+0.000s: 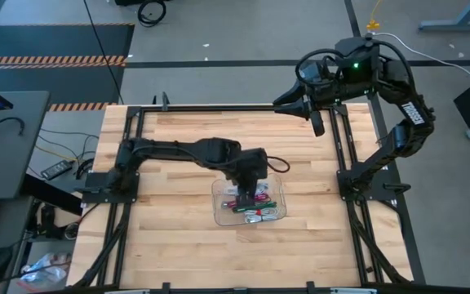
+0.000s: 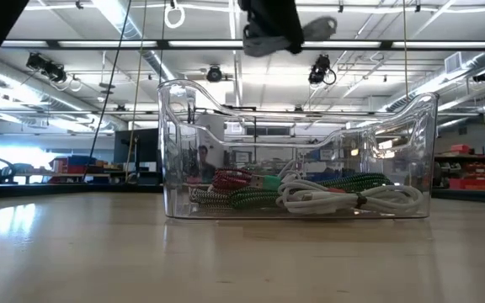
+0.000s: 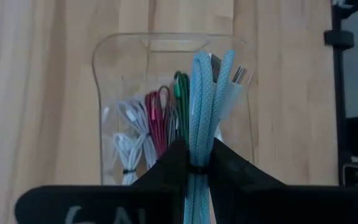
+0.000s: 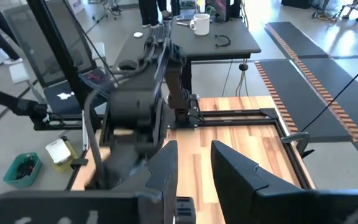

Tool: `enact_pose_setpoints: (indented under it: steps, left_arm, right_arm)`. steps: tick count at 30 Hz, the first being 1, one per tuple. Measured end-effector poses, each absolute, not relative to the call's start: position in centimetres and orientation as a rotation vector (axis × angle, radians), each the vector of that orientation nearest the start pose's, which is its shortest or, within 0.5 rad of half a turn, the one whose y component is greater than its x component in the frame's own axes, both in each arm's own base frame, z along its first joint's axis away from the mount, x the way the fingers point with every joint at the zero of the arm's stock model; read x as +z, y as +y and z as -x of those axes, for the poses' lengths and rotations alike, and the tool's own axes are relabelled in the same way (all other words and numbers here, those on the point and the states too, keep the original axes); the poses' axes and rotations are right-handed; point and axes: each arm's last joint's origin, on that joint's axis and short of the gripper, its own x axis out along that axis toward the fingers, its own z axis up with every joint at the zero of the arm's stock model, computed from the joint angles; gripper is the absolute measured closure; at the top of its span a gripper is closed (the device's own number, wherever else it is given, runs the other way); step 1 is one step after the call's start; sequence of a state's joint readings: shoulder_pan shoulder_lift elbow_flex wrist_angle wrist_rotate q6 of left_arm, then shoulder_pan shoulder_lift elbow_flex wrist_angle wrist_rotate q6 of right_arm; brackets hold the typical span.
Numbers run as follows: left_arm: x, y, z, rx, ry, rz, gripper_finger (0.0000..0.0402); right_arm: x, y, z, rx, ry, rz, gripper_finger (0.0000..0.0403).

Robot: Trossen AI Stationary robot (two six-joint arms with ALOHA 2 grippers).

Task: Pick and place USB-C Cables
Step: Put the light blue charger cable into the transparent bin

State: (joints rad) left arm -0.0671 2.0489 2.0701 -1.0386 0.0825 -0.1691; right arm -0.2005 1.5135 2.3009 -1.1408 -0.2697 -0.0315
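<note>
Light-blue cable [image 3: 199,99], one bundle, sits clamped in the left gripper [image 3: 196,167] above the clear tray [image 3: 104,62], while the right gripper [image 4: 194,163] hangs parted, empty.

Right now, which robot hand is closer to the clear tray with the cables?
The left gripper. It hangs right above the clear tray, holding a light blue cable. The right gripper is far off by the table's back right corner.

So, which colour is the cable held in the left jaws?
Light blue cable, braided; the left wrist view shows it best, above the clear tray.
</note>
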Motion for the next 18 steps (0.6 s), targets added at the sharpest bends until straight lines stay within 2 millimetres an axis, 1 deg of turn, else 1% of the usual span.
enact_pose_setpoints:
  steps: [3, 7, 10, 15, 18]
  left_arm:
    - [30.5, -3.4, -44.2, -0.047, 1.068, 0.162, 0.036]
    - [27.3, -3.5, -45.3, -0.042, 1.168, 0.15, 0.036]
    - [25.2, -3.2, -46.0, -0.042, 1.226, 0.133, 0.036]
    - [22.9, -1.8, -46.8, -0.01, 1.269, 0.147, 0.036]
    - [22.1, -1.0, -46.9, 0.006, 1.293, 0.157, 0.036]
  right_arm:
    - [55.0, -3.7, -22.2, 0.072, 0.339, -0.065, 0.03]
    - [55.1, -3.7, -22.3, 0.07, 0.337, -0.083, 0.03]
    - [55.0, -3.7, -22.2, 0.069, 0.337, -0.089, 0.03]
    - [55.1, -3.7, -22.2, 0.072, 0.337, -0.09, 0.03]
    - [55.1, -3.7, -22.3, 0.08, 0.335, -0.09, 0.03]
